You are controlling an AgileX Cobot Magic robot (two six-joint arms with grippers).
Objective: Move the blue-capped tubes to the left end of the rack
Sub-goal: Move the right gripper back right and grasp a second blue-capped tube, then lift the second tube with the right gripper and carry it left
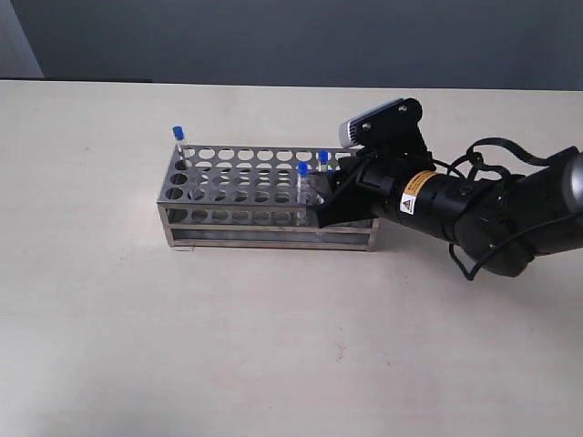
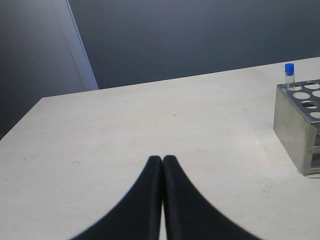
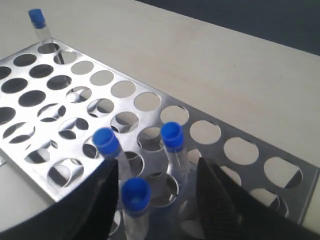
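Right arm (image 1: 474, 214) reaches in low from beyond the right end of the rack (image 1: 228, 217), wrist tilted down. Right gripper (image 3: 156, 167) sits over that end, fingers partly open. Left gripper (image 2: 162, 162) is off the rack's left end (arm itself unseen), fingers pressed together.

cream tabletop (image 1: 273, 364) fills the lower and middle frame, matte, with a few small dark specks (image 1: 339, 349) right of centre. dark grey wall (image 1: 319, 36) spans the top edge. pale panel (image 1: 14, 41) occupies the upper left corner.
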